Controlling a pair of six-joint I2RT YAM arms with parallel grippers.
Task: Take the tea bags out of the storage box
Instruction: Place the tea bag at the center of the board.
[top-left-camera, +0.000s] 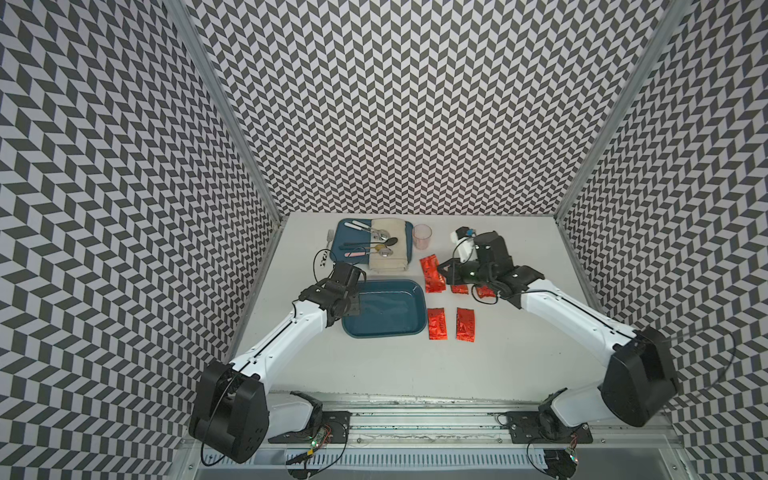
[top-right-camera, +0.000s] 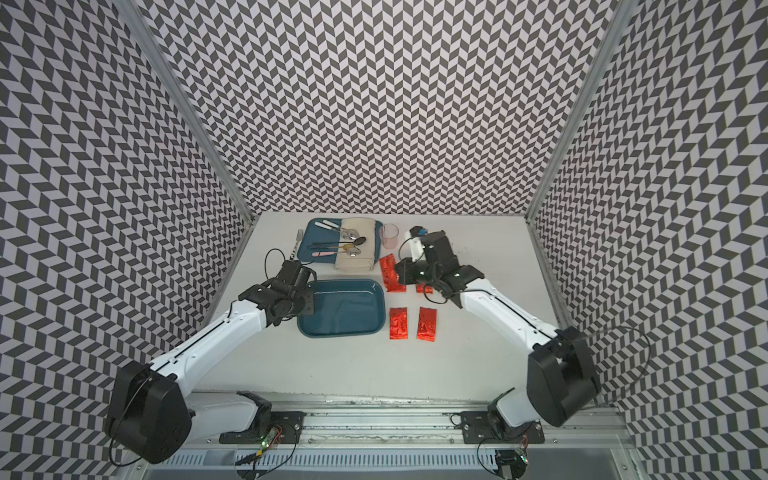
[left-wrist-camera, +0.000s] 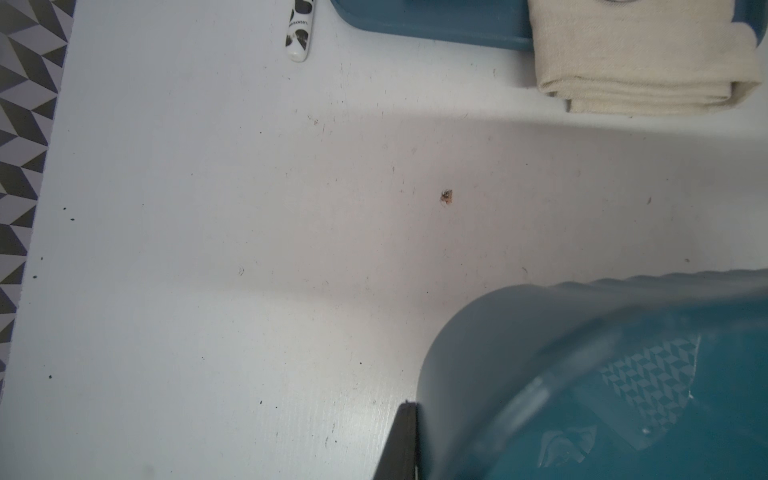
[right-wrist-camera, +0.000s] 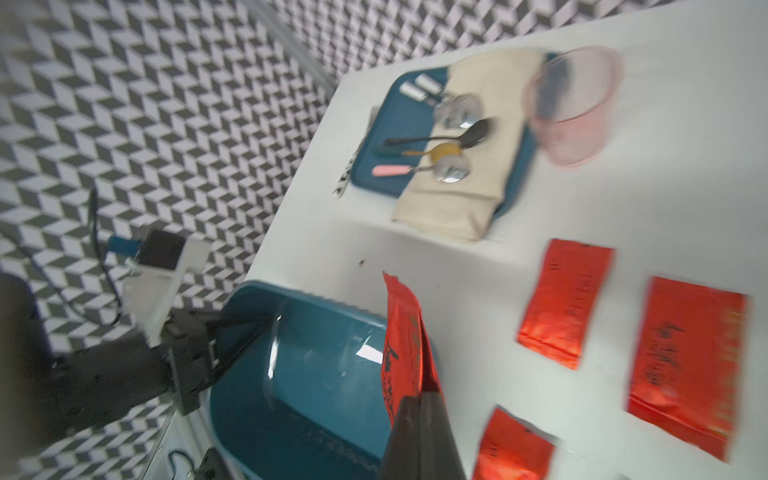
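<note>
Where the worktop (top-left-camera: 374, 365) meets the left wall, only a narrow strip of bare surface separates the wall from the left arm. The left gripper (top-left-camera: 353, 304) is clamped on the left rim of the storage box (top-left-camera: 390, 311). Behind the box, near the back edge, sits a blue tray (top-left-camera: 341, 235) of cutlery. A fork (top-left-camera: 329, 241) lies off the tray's left rim, and a beige cloth (top-left-camera: 388, 253) overhangs its front rim. A pink cup (top-left-camera: 422, 236) stands just beside the tray. All tea bags (top-left-camera: 437, 324) in view lie outside the box. Two are flat, side by side, just off its right rim, and others are partly hidden under the right arm. The right gripper (right-wrist-camera: 419, 401) is closed on one tea bag (right-wrist-camera: 403, 332), held on edge near that rim. The front strip of the worktop is open.
</note>
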